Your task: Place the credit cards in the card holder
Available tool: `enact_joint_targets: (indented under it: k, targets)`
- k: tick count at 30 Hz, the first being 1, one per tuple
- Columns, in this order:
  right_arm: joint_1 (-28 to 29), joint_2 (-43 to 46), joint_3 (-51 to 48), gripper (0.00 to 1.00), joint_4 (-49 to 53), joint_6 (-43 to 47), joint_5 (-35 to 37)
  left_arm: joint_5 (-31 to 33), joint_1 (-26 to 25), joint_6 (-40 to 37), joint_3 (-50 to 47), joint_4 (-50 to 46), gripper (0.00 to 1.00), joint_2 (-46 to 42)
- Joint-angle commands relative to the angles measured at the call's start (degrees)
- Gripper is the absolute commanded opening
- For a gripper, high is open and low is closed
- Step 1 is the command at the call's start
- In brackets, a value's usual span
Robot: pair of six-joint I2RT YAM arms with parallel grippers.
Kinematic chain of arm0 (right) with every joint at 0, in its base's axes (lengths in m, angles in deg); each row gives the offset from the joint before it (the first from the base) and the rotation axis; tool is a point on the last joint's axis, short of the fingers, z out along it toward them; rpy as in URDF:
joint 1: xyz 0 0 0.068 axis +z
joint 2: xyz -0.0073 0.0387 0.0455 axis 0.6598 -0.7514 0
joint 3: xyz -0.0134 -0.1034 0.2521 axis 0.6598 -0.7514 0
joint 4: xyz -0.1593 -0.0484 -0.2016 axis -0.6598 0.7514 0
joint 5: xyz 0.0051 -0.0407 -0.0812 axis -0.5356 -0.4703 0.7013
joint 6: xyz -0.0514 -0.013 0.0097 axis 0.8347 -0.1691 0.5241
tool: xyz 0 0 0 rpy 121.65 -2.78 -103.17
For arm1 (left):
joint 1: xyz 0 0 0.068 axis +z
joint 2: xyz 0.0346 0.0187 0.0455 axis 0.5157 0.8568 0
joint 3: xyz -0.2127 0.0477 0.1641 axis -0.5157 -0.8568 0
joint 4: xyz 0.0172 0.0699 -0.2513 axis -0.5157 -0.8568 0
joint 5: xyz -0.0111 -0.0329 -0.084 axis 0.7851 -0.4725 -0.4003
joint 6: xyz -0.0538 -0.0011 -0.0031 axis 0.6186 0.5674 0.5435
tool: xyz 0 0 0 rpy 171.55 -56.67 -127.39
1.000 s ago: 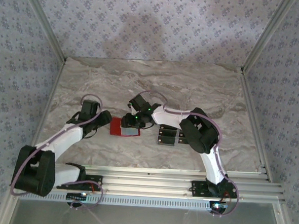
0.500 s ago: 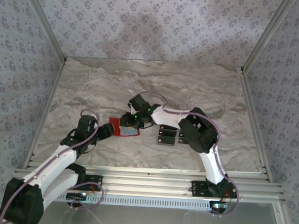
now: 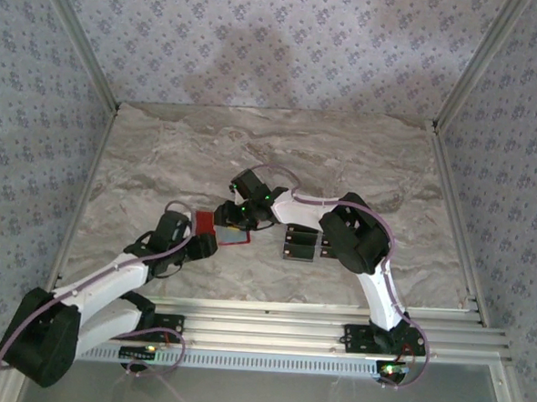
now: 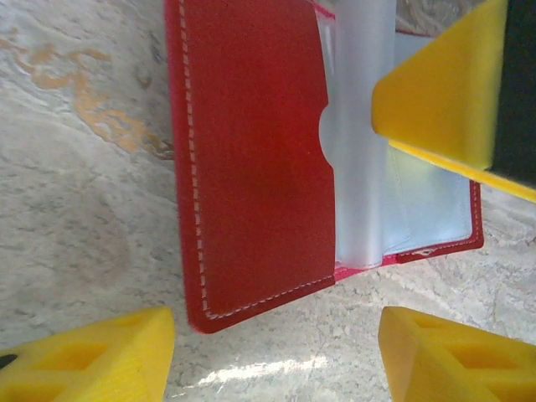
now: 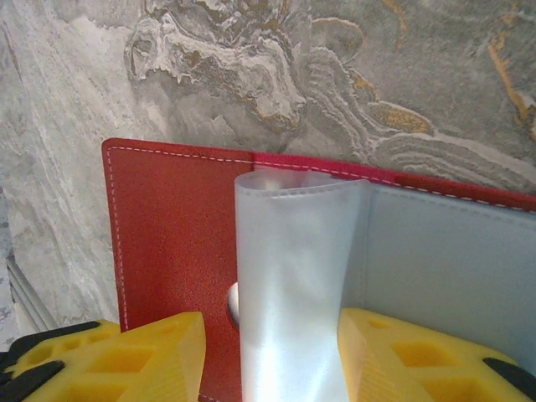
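Note:
The red card holder (image 3: pixel 207 222) (image 4: pixel 251 159) lies open on the marble table, grey-silver inside up. A clear plastic sleeve (image 5: pixel 293 268) stands up from its fold. My right gripper (image 3: pixel 234 215) (image 5: pixel 272 322) is low over the holder with the sleeve between its yellow fingers; one finger touches it and a gap shows on the other side. One of these right fingers (image 4: pixel 444 92) rests over the grey inside. My left gripper (image 3: pixel 206 245) (image 4: pixel 276 356) is open just off the holder's near edge, with bare table between its fingers. The dark credit cards (image 3: pixel 299 249) lie flat to the right of the holder.
The right arm's elbow (image 3: pixel 353 233) hangs next to the cards. Patterned walls and metal posts enclose the table (image 3: pixel 162 158). An aluminium rail (image 3: pixel 270 324) runs along the near edge. The far half of the table offers free room.
My left arm swung from the holder's left side round to its near edge, and its jaws narrowed slightly. The right arm stayed put over the holder.

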Motion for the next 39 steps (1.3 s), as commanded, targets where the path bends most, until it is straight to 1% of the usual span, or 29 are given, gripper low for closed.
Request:
enact_joint_targets:
  k: [1,11,22,32,39]
  targets:
    - [-0.21,-2.04,0.47,0.48,0.68,-1.13,-0.65,1.39,-1.14,-1.38,3.52,3.78,0.65,1.90]
    - [-0.44,-2.21,0.29,0.48,0.35,-1.18,-0.95,4.50,-3.75,-3.12,7.42,4.57,0.65,8.83]
    - [-0.73,-2.21,0.00,0.48,0.04,-1.17,-1.21,11.52,-4.49,-3.57,8.00,1.53,0.63,12.48]
    - [-0.87,-2.13,0.26,0.48,0.22,-1.14,-1.72,12.27,-4.59,-3.96,7.54,2.80,0.63,15.22]
    - [-1.50,-1.00,0.69,0.48,0.74,-0.65,-2.10,12.37,-4.59,-3.80,7.27,3.51,0.61,16.99]
